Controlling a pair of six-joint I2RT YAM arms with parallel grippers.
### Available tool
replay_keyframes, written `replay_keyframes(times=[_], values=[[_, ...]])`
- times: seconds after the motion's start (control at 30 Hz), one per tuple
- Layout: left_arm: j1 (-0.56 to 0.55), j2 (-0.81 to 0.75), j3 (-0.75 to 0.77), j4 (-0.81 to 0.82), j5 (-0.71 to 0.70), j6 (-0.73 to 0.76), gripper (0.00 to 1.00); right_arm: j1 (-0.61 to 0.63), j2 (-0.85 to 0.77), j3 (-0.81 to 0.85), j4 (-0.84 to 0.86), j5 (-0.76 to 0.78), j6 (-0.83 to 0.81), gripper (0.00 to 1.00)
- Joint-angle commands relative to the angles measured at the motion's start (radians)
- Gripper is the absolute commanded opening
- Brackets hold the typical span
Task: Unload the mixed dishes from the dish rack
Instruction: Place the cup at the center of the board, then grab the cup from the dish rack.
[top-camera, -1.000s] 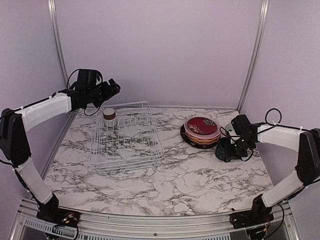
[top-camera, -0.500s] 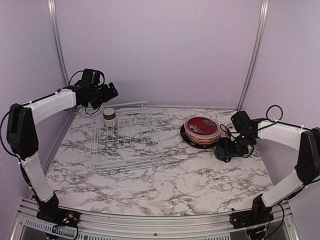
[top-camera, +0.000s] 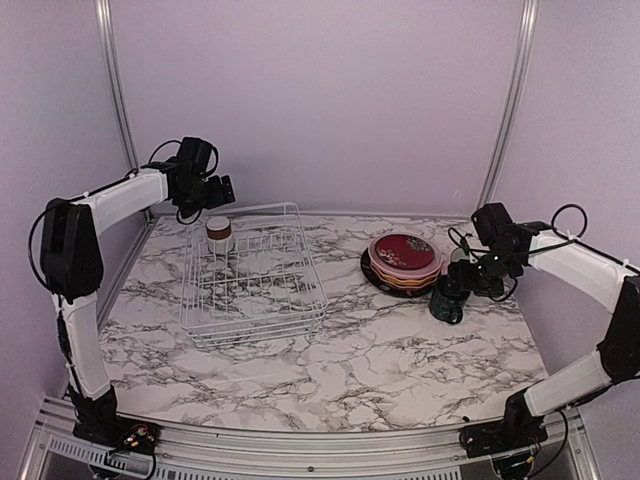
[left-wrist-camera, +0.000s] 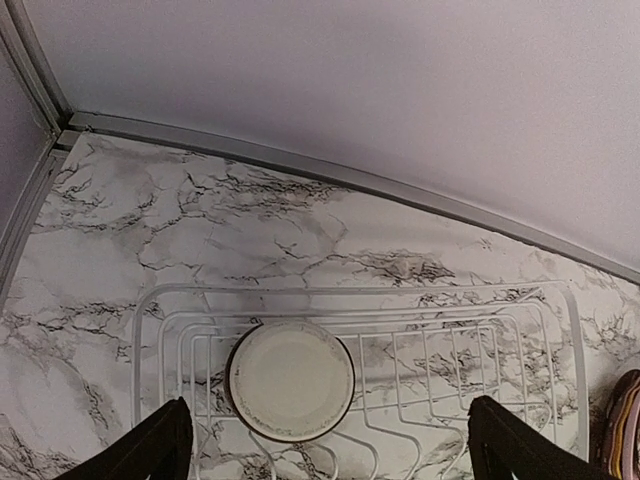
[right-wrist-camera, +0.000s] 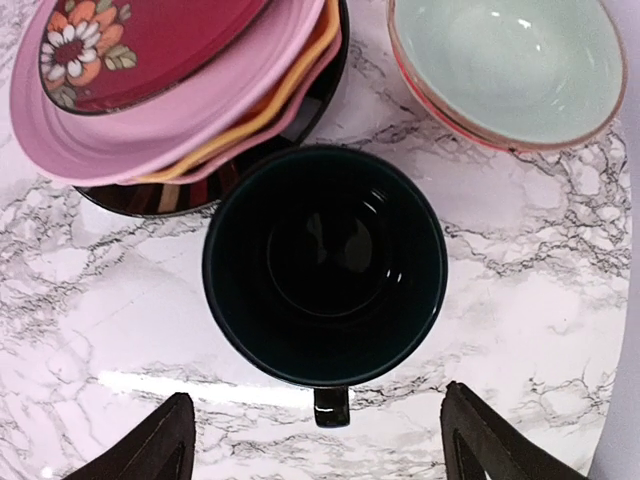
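Note:
The white wire dish rack (top-camera: 250, 328) sits left of centre, with only a white-and-brown cup (top-camera: 218, 234) upside down in its far left corner. My left gripper (top-camera: 214, 192) hangs open above that cup (left-wrist-camera: 291, 380), clear of it, fingers wide apart over the rack (left-wrist-camera: 500, 310). At the right, a dark green mug (right-wrist-camera: 325, 265) stands on the table beside the stacked plates (right-wrist-camera: 150, 110), floral red on top. My right gripper (right-wrist-camera: 318, 445) is open just above the mug (top-camera: 446, 300), touching nothing. The pale green bowl (right-wrist-camera: 505, 65) sits behind the mug.
The plate stack (top-camera: 405, 258) rests on a black plate at the right rear. A purple back wall and metal corner posts (top-camera: 505, 110) enclose the table. Marble tabletop (top-camera: 380, 370) stretches in front of the rack and dishes.
My right gripper has opened, let go of the dark green mug and risen off it. My left gripper has swung down toward the cup in the rack.

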Motion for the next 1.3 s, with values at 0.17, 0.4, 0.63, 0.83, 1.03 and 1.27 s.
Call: replay_keyframes(times=[0.17, 0.4, 0.63, 0.83, 1.03, 1.27], values=[[0.0, 0.125, 0.136, -0.145, -0.055, 0.108, 0.99, -0.009, -0.033, 0.133, -0.003, 0.021, 0.011, 0.93], [0.0, 0.174, 0.151, -0.147, -0.063, 0.142, 0.99, -0.057, -0.101, 0.174, 0.072, -0.013, 0.039, 0.98], [0.001, 0.224, 0.173, -0.151, -0.065, 0.164, 0.96, -0.095, -0.147, 0.181, 0.137, -0.081, 0.086, 0.98], [-0.001, 0.266, 0.204, -0.166, -0.076, 0.174, 0.9, -0.108, -0.136, 0.171, 0.149, -0.127, 0.087, 0.98], [-0.001, 0.301, 0.221, -0.17, -0.097, 0.201, 0.84, -0.109, -0.132, 0.166, 0.161, -0.154, 0.097, 0.98], [-0.002, 0.311, 0.23, -0.171, -0.099, 0.206, 0.69, -0.11, -0.131, 0.166, 0.167, -0.171, 0.098, 0.98]])
